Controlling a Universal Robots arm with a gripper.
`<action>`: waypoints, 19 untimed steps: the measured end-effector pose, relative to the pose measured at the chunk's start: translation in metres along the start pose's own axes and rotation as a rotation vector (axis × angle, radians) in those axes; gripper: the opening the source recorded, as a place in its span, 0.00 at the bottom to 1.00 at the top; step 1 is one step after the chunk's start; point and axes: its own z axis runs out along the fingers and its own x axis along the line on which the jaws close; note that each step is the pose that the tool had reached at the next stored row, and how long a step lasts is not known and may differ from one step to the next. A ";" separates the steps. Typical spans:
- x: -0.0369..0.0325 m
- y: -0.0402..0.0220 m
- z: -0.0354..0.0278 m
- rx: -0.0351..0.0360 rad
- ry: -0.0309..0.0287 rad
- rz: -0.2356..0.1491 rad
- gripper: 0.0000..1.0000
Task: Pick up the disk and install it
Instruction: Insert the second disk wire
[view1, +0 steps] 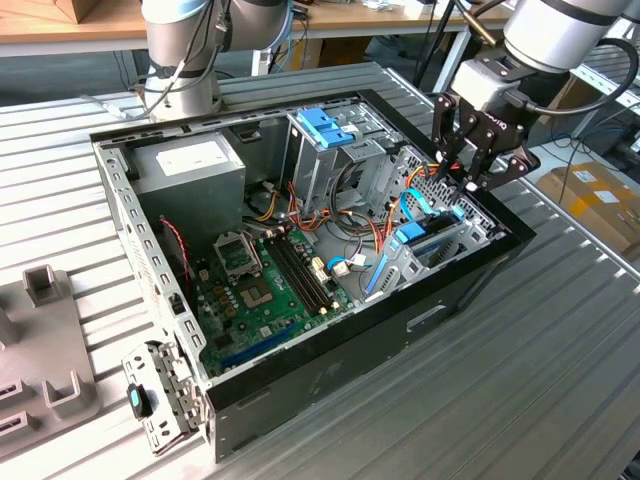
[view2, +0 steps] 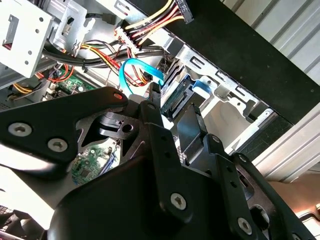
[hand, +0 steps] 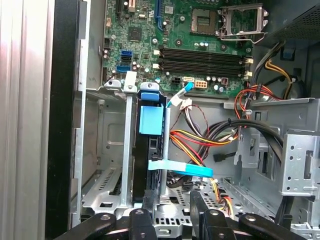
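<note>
1. Firstly, in the exterior view you have an open computer case (view1: 330, 375) lying on a ribbed metal table (view1: 560, 390). It holds a power supply (view1: 190, 165) toward the exterior view's left and a motherboard (view1: 265, 285) on its floor. A tall drive cage (view1: 335, 165) topped by a blue latch (view1: 325, 125) stands further in, and a lower drive bay (view1: 478, 225) sits at the exterior view's right.
2. The disk (view1: 425, 240) sits in that drive bay, standing on edge with its light-blue carrier uppermost. Your gripper (view1: 462, 180) hangs just above the bay's outer end, its fingers spread apart and closed on nothing.
3. In the first wrist view, the disk (hand: 150, 122) stands on edge between the drive bay's metal walls (hand: 100, 150), with its flat faces upright. Its long axis runs from the gripper's end toward the motherboard (hand: 200, 50). A flat blue cable (hand: 180, 169) crosses over its upper edge. One of the fingers (hand: 149, 205) lies over the disk's near end, and the other is beside it over the bay floor.
4. In the second wrist view, a black fingertip (view2: 154, 97) points into the drive bay. The flat blue cable (view2: 137, 67) loops just beside it. Yellow, red and black wires (view2: 150, 25) run past behind it, inside the computer case.
</note>
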 end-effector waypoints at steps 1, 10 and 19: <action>0.0000 0.0000 0.0000 -0.0001 -0.0001 -0.002 0.42; 0.0000 0.0000 0.0000 -0.0020 -0.0011 -0.040 0.42; 0.0000 0.0000 0.0000 -0.0042 -0.0021 -0.080 0.42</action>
